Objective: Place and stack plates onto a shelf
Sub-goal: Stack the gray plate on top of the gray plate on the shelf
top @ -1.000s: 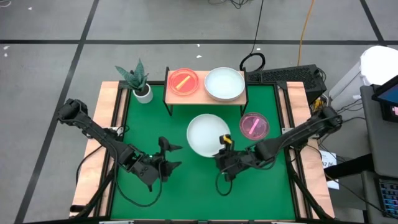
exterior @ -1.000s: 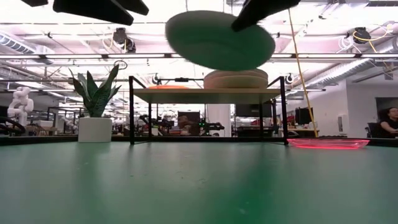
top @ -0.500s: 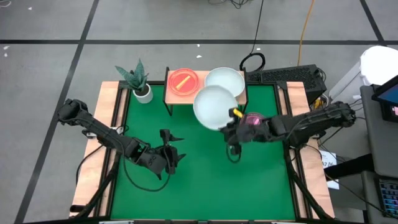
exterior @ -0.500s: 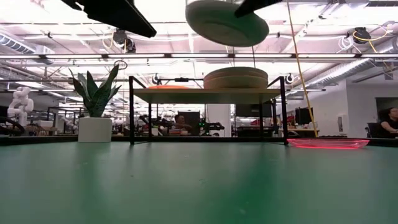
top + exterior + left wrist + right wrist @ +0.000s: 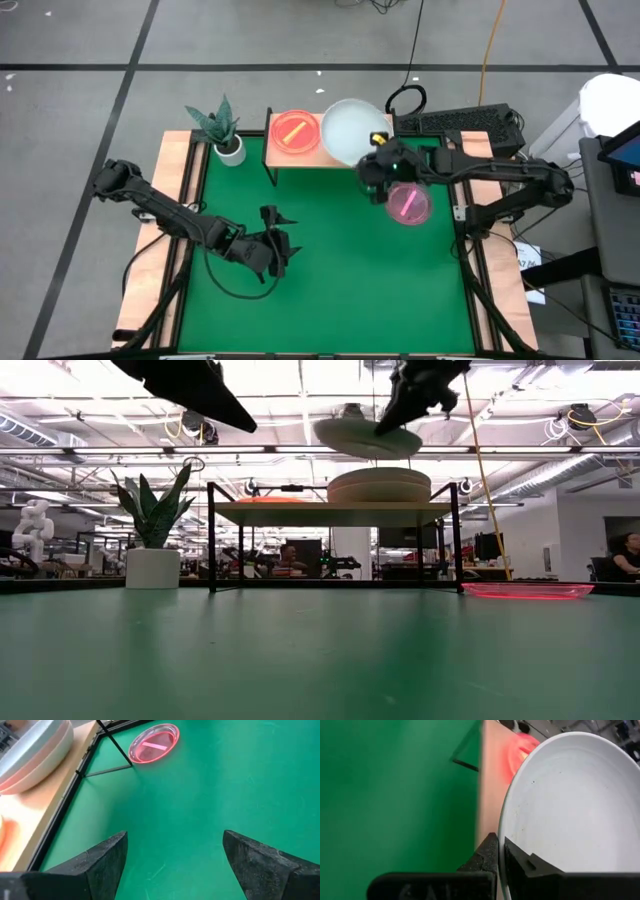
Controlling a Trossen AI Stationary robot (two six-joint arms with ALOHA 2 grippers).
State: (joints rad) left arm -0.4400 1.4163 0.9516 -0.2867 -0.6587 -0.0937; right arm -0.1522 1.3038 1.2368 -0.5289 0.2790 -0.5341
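Right gripper (image 5: 379, 160): jaws pinch the rim of the round pale white plate (image 5: 352, 130), held just above the wooden-top shelf (image 5: 303, 156).
Left gripper (image 5: 281, 245): jaws wide, empty, over green mat (image 5: 320, 280).
Hidden: plate below mostly covered.

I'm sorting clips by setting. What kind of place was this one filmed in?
Probably a robotics lab or open workshop: the low view shows a ceiling with exposed ducts and strip lights, a small white humanoid robot and desks behind the table; the high view shows bare concrete floor.

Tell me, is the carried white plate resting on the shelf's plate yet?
No, the low view shows the round white plate hanging apart above the cream plate.
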